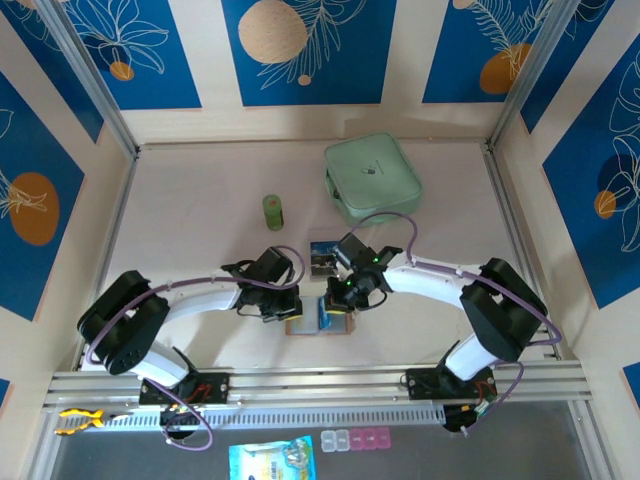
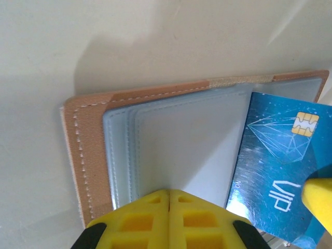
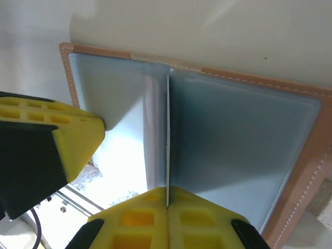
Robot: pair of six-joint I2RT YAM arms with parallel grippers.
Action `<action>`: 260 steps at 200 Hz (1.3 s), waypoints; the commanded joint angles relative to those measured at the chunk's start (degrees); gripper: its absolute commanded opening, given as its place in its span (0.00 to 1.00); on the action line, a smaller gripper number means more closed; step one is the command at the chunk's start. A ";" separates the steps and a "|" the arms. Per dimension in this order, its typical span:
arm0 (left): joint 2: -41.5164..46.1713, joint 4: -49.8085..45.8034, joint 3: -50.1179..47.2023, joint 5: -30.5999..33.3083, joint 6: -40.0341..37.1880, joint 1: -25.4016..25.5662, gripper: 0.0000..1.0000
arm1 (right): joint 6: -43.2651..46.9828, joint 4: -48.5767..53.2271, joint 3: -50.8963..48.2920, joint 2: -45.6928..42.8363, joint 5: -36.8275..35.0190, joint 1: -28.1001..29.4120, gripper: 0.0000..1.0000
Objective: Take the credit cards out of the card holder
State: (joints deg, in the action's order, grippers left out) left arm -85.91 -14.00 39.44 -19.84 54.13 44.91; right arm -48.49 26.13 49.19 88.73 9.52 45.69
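Fingertips [image 3: 140, 218] of our right gripper [image 3: 167, 202] pinch the card [image 2: 275, 155] while our left gripper [image 2: 169, 199], pressed together, likely steadies the holder [image 2: 91, 135].

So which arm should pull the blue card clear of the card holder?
Right: the right gripper is shut on the blue card; the left gripper, shut, sits over the card holder.

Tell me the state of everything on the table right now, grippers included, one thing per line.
left gripper: jaws shut, tips at the holder's inner pocket.
right gripper: jaws shut on the blue card.
card holder: open flat on the table, pockets up.
blue card: pinched on edge above the holder.
printed card: lying loose behind the holder.
mint-green case: closed.
green container: upright.
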 commanded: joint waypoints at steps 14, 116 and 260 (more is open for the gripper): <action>2.48 -1.45 0.17 0.50 0.29 0.21 0.08 | 0.78 4.01 3.31 2.43 -2.31 0.01 0.06; 5.28 -8.48 0.39 6.12 -2.24 -0.29 0.15 | 4.96 9.69 7.01 4.78 -4.28 -0.60 0.05; 2.57 -1.86 -2.70 2.26 -0.19 -0.27 0.15 | 7.05 10.97 10.35 -0.16 -2.84 -1.86 0.05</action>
State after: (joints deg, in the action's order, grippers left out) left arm -83.07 -16.49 37.52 -16.49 53.54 44.86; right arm -43.35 35.31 57.23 91.79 6.17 44.73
